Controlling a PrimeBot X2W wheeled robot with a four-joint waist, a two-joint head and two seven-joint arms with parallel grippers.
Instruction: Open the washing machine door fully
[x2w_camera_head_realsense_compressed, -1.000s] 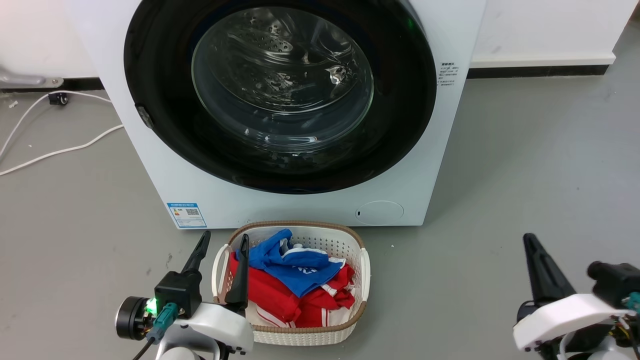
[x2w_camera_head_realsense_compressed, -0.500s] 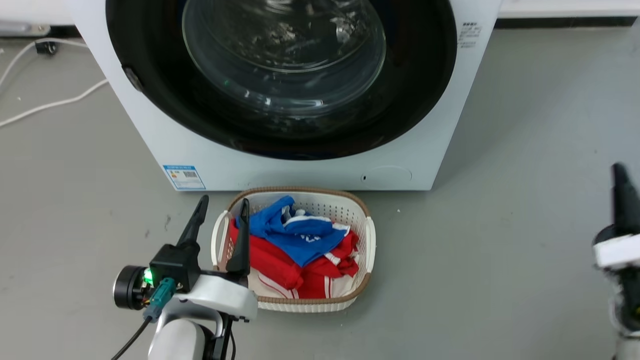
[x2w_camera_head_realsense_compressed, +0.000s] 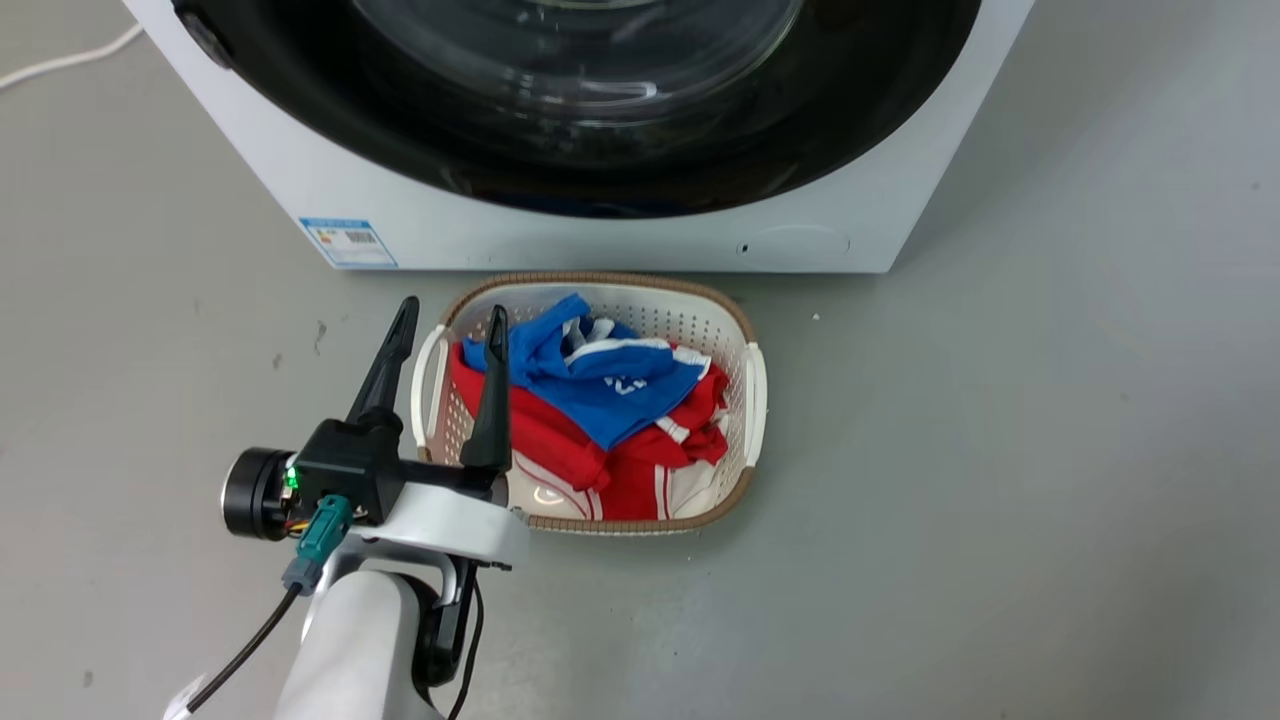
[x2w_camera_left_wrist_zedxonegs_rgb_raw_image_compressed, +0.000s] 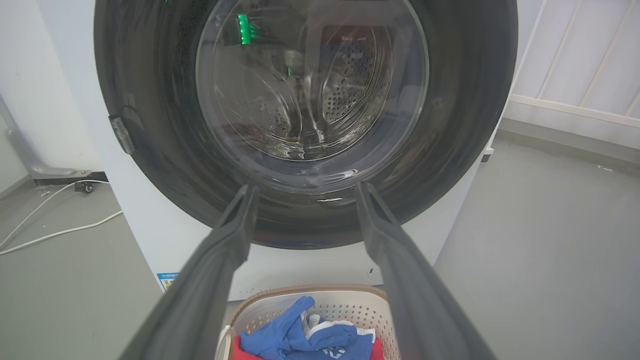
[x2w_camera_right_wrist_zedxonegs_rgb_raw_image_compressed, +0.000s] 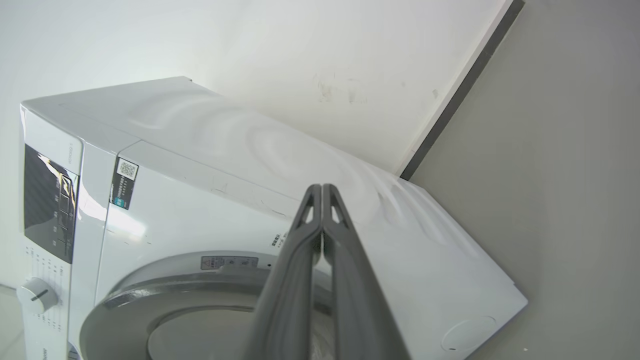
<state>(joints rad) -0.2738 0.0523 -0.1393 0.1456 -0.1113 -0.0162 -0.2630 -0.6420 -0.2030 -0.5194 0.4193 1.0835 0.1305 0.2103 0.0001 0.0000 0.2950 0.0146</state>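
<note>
The washing machine door (x2w_camera_head_realsense_compressed: 600, 150) is a glossy black round with a clear glass window, lying closed against the white machine (x2w_camera_head_realsense_compressed: 560, 235). The left wrist view faces the door (x2w_camera_left_wrist_zedxonegs_rgb_raw_image_compressed: 150, 125) head on, with a small grey catch (x2w_camera_left_wrist_zedxonegs_rgb_raw_image_compressed: 122, 135) on its left rim. My left gripper (x2w_camera_head_realsense_compressed: 450, 308) hangs open and empty over the left end of the laundry basket, well short of the door. Its fingers (x2w_camera_left_wrist_zedxonegs_rgb_raw_image_compressed: 235, 235) frame the door's lower half. My right gripper (x2w_camera_right_wrist_zedxonegs_rgb_raw_image_compressed: 321, 187) is shut on nothing, held in the air by the machine's right front edge, to the right of the door.
A white basket (x2w_camera_head_realsense_compressed: 755, 390) with a brown rim holds red and blue clothes on the grey floor just before the machine. A small round white flap (x2w_camera_head_realsense_compressed: 800, 243) sits at the machine's lower right. A white cable (x2w_camera_left_wrist_zedxonegs_rgb_raw_image_compressed: 55, 232) lies on the floor to the left.
The head camera has tilted down, so the machine slides up the picture. My right gripper has moved out of the head view. The left gripper stays over the basket's left end.
</note>
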